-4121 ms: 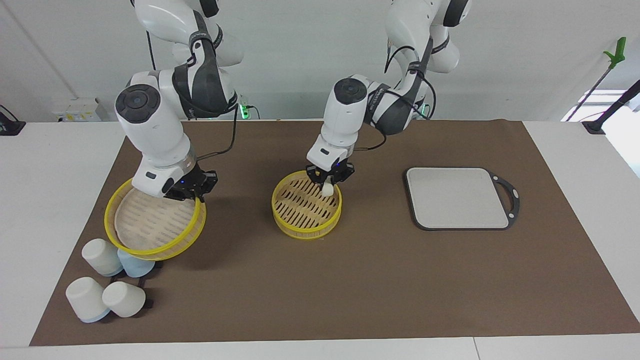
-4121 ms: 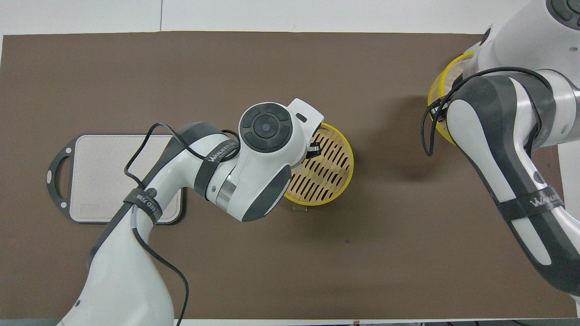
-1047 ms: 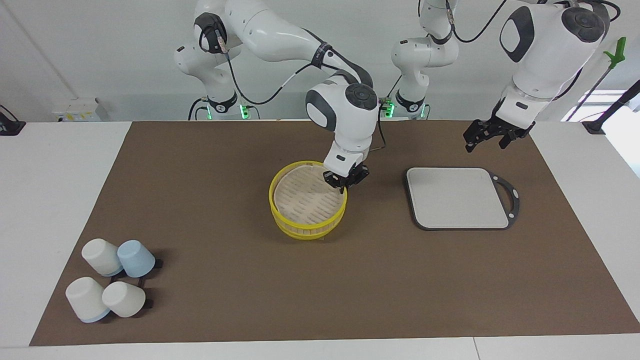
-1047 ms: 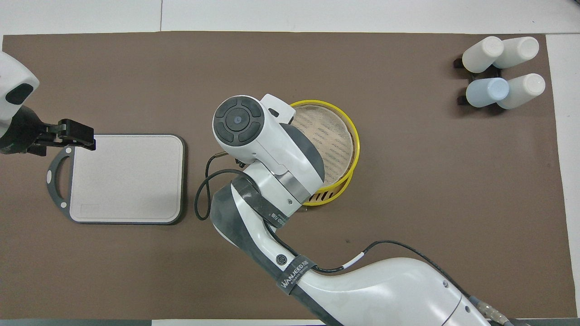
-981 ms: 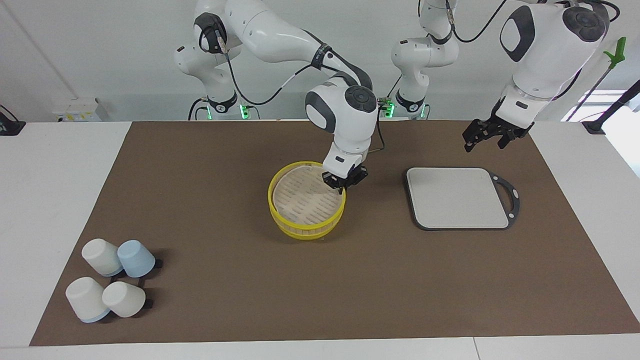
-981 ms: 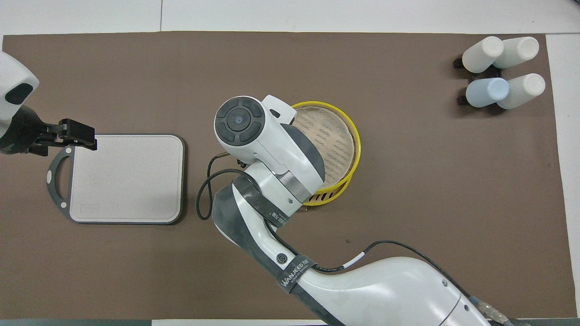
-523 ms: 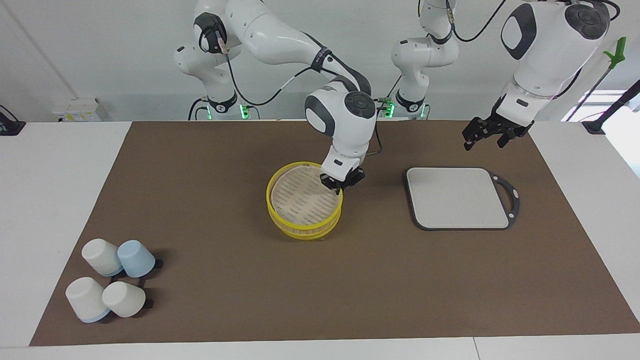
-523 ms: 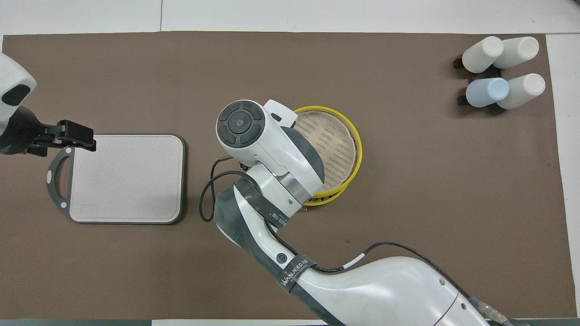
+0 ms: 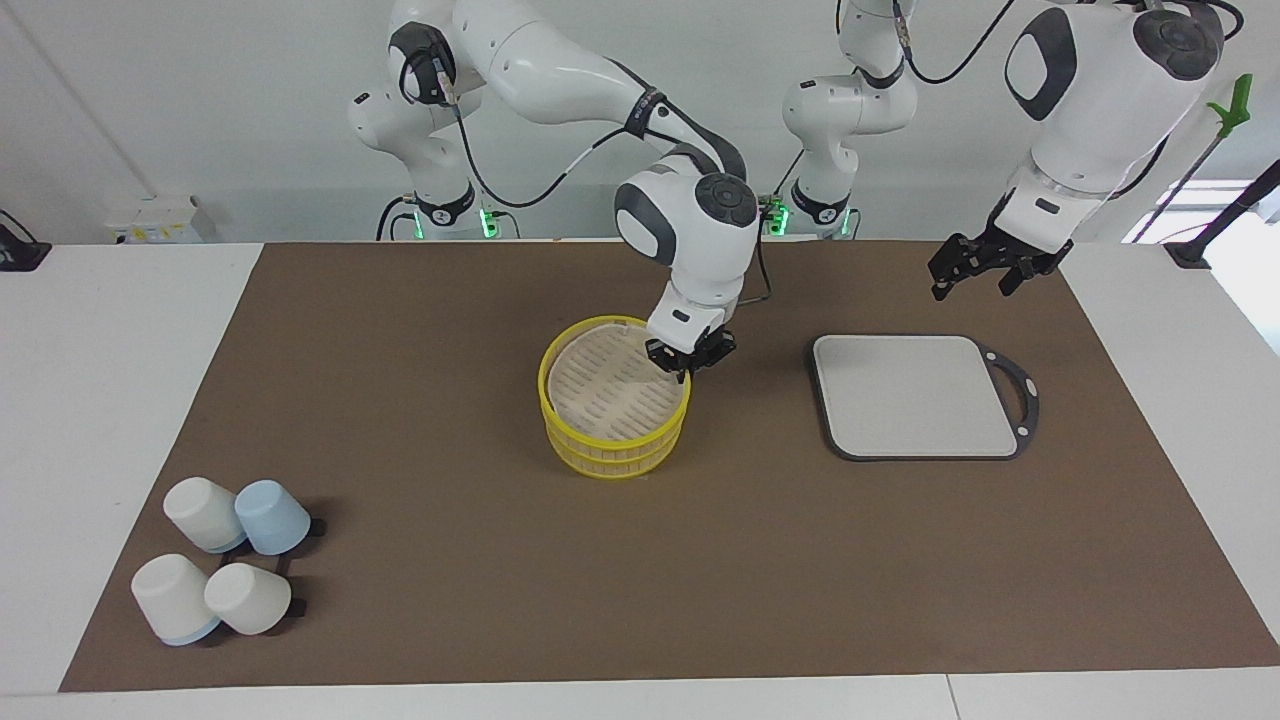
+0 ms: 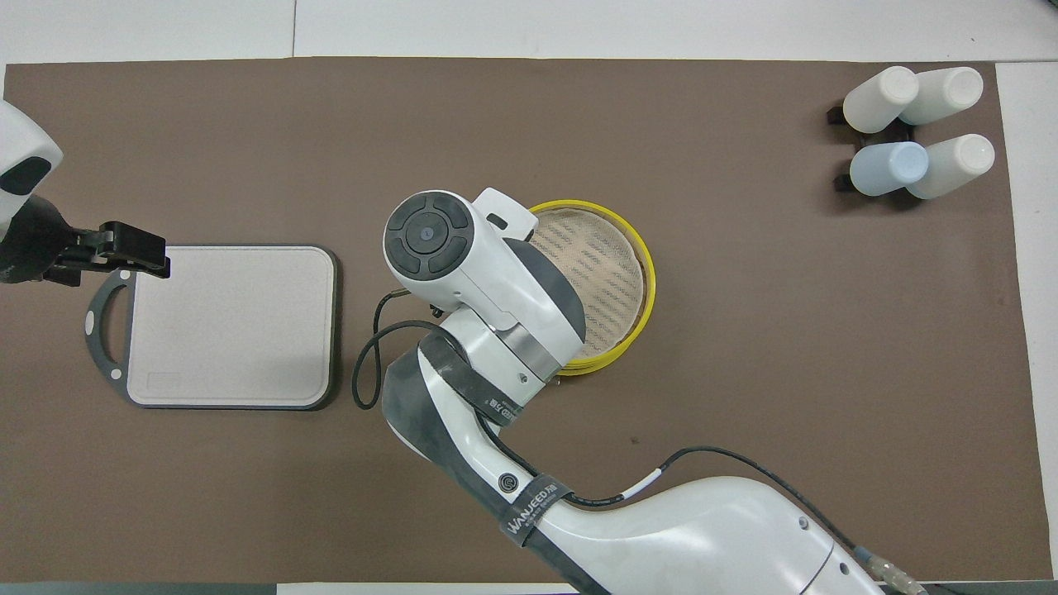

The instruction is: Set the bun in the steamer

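The yellow-rimmed steamer (image 9: 612,455) stands mid-mat with its matching lid (image 9: 608,385) on top, the two rims nearly lined up. The bun is hidden under that lid. My right arm reaches across from its base, and my right gripper (image 9: 688,358) is shut on the lid's rim on the side toward the left arm's end. In the overhead view the lid (image 10: 602,258) shows, but the right wrist covers that gripper. My left gripper (image 9: 968,272) waits open in the air over the grey board's edge, holding nothing.
A grey square board (image 9: 915,395) with a dark handle lies toward the left arm's end of the brown mat. Several upturned cups (image 9: 222,570), white and pale blue, cluster at the right arm's end, farther from the robots.
The lid, held by my right gripper, has moved from over by the cups to mid-mat and come down onto the steamer. Since the first pictures, the left gripper has opened and risen away from the steamer.
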Action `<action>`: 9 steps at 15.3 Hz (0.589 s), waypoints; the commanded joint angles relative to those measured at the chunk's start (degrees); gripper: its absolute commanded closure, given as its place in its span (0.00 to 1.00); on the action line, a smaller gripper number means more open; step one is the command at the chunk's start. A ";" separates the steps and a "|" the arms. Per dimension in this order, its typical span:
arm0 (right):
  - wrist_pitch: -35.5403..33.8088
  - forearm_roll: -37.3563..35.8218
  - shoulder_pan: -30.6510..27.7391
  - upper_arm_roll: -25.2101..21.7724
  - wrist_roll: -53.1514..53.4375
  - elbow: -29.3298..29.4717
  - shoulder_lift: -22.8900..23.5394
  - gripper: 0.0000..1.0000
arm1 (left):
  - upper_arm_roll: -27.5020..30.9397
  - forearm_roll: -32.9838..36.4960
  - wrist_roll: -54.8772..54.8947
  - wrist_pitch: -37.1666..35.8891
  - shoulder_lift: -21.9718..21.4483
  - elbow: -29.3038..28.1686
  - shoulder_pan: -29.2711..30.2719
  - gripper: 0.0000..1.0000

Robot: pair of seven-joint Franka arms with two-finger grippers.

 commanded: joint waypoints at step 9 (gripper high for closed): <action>2.70 -0.99 -0.13 0.19 1.58 -3.47 -2.09 1.00 | -0.55 0.84 1.06 -0.48 -1.27 -0.96 0.68 0.00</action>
